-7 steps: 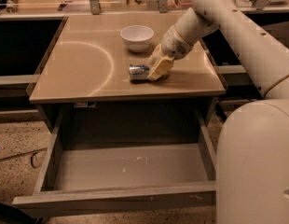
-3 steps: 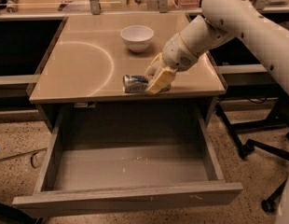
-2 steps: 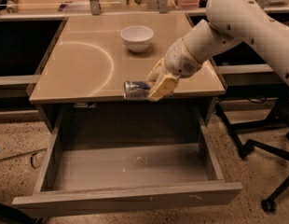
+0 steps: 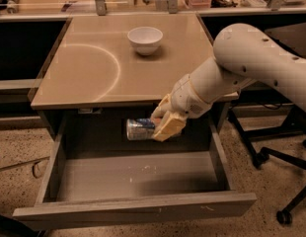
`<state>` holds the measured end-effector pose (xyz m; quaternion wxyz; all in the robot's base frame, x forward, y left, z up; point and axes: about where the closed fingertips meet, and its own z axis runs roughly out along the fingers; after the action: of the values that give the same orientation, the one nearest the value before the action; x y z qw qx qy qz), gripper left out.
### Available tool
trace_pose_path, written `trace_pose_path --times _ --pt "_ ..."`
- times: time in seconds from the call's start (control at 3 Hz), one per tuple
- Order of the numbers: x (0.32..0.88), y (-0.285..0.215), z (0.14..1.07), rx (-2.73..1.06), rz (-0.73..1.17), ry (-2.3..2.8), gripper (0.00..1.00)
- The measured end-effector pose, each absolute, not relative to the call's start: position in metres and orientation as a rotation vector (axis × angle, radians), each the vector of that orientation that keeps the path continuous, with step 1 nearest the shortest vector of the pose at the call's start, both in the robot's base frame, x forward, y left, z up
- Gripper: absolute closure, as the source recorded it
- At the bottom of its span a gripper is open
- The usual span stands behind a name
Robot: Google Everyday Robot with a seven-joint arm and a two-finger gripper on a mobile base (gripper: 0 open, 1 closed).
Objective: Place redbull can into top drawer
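Redbull can [image 4: 139, 129], silver-blue, lies sideways in claw [image 4: 159, 123] over top drawer [image 4: 133, 209].

redbull can [image 4: 139, 129] shiny metal | top drawer [image 4: 133, 209] matt wood-grain | tool [image 4: 161, 124] above drawer, matt

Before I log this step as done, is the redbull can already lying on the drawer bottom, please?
No, the gripper holds the redbull can in the air above the open top drawer.

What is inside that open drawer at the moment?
In the top drawer only pale scuffs show on the bottom. The gripper holds the redbull can sideways over its rear; the floor behind them is hidden.
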<state>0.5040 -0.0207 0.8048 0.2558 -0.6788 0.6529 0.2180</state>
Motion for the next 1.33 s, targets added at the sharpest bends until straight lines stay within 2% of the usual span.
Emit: trace_pose_path --times 0.33,0.67,1.33 --pt "0.482 -0.014 0.770 -1.880 0.507 1.859 1.00" --pt "0.483 -0.014 0.772 -1.880 0.508 1.855 1.00" --pt "0.482 -0.006 0.730 -1.732 0.601 1.832 1.00"
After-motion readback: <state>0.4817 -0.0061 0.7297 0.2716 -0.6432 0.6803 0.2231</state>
